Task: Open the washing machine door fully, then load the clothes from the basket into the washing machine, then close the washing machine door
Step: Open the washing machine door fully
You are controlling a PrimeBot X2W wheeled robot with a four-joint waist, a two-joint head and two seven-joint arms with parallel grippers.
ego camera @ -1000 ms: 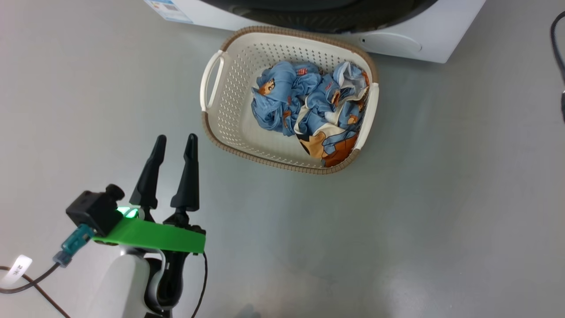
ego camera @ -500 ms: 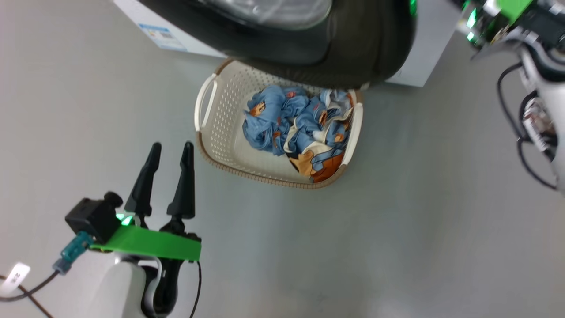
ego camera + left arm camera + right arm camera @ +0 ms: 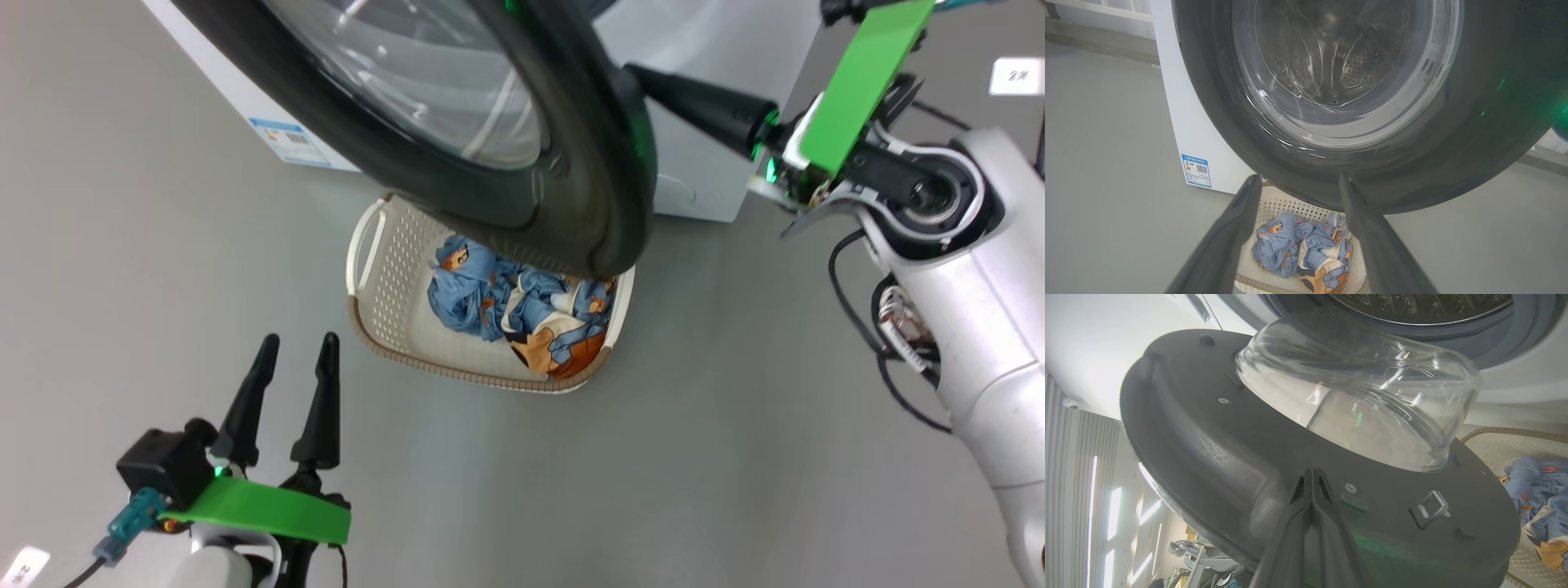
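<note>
While clenched right fingers (image 3: 1300,522) touch the door (image 3: 608,147), splayed left fingers (image 3: 320,400) hover near basket (image 3: 384,269).

The washing machine door (image 3: 588,188) has a glossy black ring around clear glass. The washing machine (image 3: 718,41) is white, with a blue label (image 3: 291,141). The basket (image 3: 384,278) is cream, dotted all over with small holes, its rim brown and woven-looking. The clothes (image 3: 482,298) are light blue, printed with orange, brown and white figures. The floor (image 3: 694,457) is plain grey. The left hand (image 3: 298,338) and right hand (image 3: 1312,471) are black, each with a bright green bracket (image 3: 261,510).
</note>
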